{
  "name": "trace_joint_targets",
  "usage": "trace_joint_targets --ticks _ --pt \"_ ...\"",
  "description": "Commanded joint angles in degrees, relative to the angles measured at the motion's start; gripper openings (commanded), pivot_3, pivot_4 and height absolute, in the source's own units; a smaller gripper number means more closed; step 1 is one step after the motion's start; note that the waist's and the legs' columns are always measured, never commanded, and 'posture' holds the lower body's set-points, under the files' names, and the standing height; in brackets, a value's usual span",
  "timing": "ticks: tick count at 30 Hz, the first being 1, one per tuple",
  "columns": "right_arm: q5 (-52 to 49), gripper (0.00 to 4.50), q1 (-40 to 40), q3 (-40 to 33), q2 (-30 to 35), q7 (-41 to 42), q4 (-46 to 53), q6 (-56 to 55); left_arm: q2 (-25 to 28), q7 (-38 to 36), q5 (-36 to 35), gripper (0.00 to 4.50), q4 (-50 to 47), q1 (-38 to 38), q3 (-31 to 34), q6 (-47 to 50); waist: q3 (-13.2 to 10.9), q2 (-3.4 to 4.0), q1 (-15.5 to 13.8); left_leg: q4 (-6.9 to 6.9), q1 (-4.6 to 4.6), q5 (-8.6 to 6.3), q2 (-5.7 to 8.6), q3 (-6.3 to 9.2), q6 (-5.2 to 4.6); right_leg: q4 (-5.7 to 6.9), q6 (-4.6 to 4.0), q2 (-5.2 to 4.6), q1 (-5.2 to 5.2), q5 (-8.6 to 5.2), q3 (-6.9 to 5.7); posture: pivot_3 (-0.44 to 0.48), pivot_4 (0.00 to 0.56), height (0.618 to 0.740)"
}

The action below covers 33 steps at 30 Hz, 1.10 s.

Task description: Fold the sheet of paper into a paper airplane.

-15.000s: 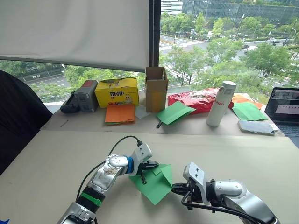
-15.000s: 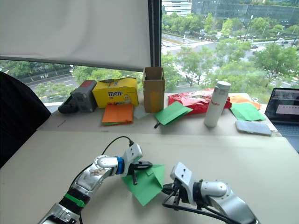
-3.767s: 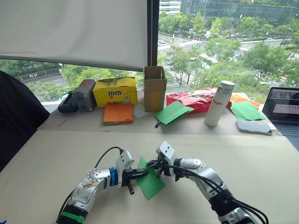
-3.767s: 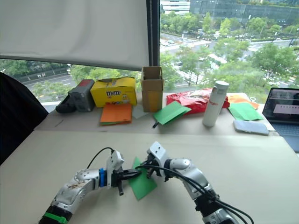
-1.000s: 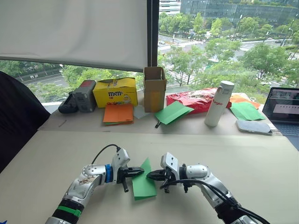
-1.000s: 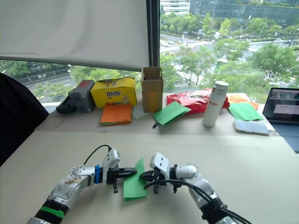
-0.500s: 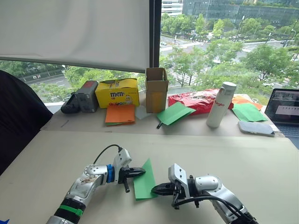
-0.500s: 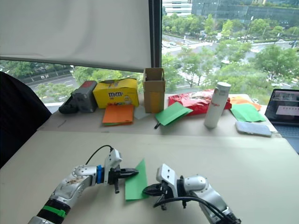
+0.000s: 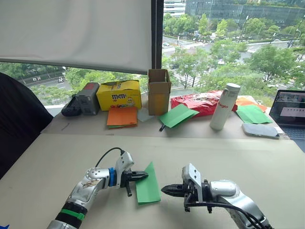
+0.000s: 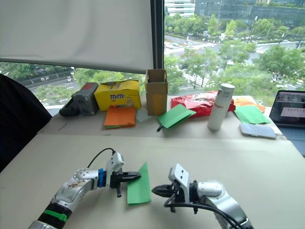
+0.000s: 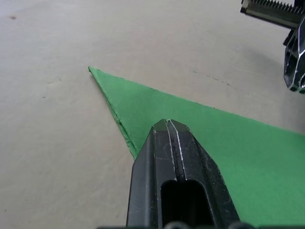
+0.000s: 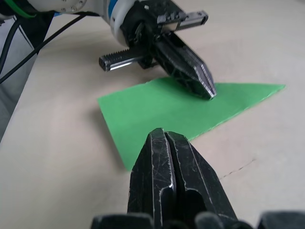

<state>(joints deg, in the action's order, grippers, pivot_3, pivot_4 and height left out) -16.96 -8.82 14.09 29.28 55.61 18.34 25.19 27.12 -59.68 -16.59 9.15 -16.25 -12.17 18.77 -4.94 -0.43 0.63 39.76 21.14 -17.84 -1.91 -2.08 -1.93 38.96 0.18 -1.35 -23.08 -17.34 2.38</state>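
Left gripper (image 11: pixel 169 125) covers part of the paper airplane (image 11: pixel 228 143); the picture's edge cuts off its wide end. Laptop (image 9: pixel 291 113) cut by edge; screen text illegible.

I see the paper airplane (image 9: pixel 147 185) flat on the near worktop (image 9: pixel 57 157), left pincer (image 9: pixel 143 176) touching its left edge, right pincer (image 9: pixel 165 190) just to its right, apart; behind it stand a cardboard box (image 9: pixel 159 90) and, further right, a bottle (image 9: pixel 225 106).

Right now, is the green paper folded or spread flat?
Folded: the paper lies as a narrow pointed wedge with layered edges, under the left pincer.
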Motion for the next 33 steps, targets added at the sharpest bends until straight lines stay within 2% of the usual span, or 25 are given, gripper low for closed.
trace_joint_targets --ticks 1,12,18,22,27,33 --pt "4.4 0.0 -2.7 5.5 -0.2 -1.4 -0.4 0.5 -0.1 0.5 1.6 0.01 1.4 0.4 -0.7 0.6 0.0 0.0 0.0 0.0 0.0 0.0 0.0 0.0 0.0 0.0 0.01 0.0 0.0 0.0 0.0 0.0 0.15 0.656" --pt "9.9 0.0 -9.1 12.0 -2.5 -3.6 -8.7 5.5 -0.1 2.2 1.2 0.01 -0.4 0.0 0.6 1.7 0.0 -0.01 -0.1 0.04 0.0 0.0 0.04 0.0 0.0 0.01 -0.28 -0.03 -0.06 0.16 -0.01 0.0 0.15 0.656" --pt "11.6 0.0 -9.7 13.4 -3.2 -4.5 -11.5 6.9 -1.3 2.6 0.5 0.01 1.9 -4.0 1.8 1.5 0.0 -0.04 0.2 0.04 -0.01 0.0 0.02 0.0 0.0 0.04 -0.16 0.01 -0.02 0.1 -0.01 0.0 0.15 0.656" --pt "11.7 0.0 -9.9 13.6 -3.3 -4.9 -11.5 7.2 -2.1 1.7 1.2 0.01 5.4 -7.9 1.7 -0.1 0.0 -0.05 0.2 0.04 0.0 0.0 0.01 0.0 0.0 0.04 -0.17 0.05 -0.05 0.1 -0.01 0.0 0.15 0.656" --pt "11.8 0.0 -9.5 13.8 -3.7 -5.8 -10.9 7.8 -4.1 0.8 4.6 0.01 14.3 -13.6 0.0 -5.8 0.0 -0.06 0.2 0.04 0.01 0.0 0.03 0.0 0.0 0.04 -0.2 0.06 -0.06 0.12 -0.02 0.0 0.15 0.656" --pt "11.6 0.0 -9.4 13.8 -3.5 -6.2 -10.5 8.3 -7.2 -0.3 6.2 0.01 20.3 -16.9 0.1 -9.3 0.0 -0.07 0.2 0.04 0.03 0.0 0.03 -0.01 0.0 0.04 -0.23 0.06 -0.07 0.13 -0.02 0.0 0.15 0.656"
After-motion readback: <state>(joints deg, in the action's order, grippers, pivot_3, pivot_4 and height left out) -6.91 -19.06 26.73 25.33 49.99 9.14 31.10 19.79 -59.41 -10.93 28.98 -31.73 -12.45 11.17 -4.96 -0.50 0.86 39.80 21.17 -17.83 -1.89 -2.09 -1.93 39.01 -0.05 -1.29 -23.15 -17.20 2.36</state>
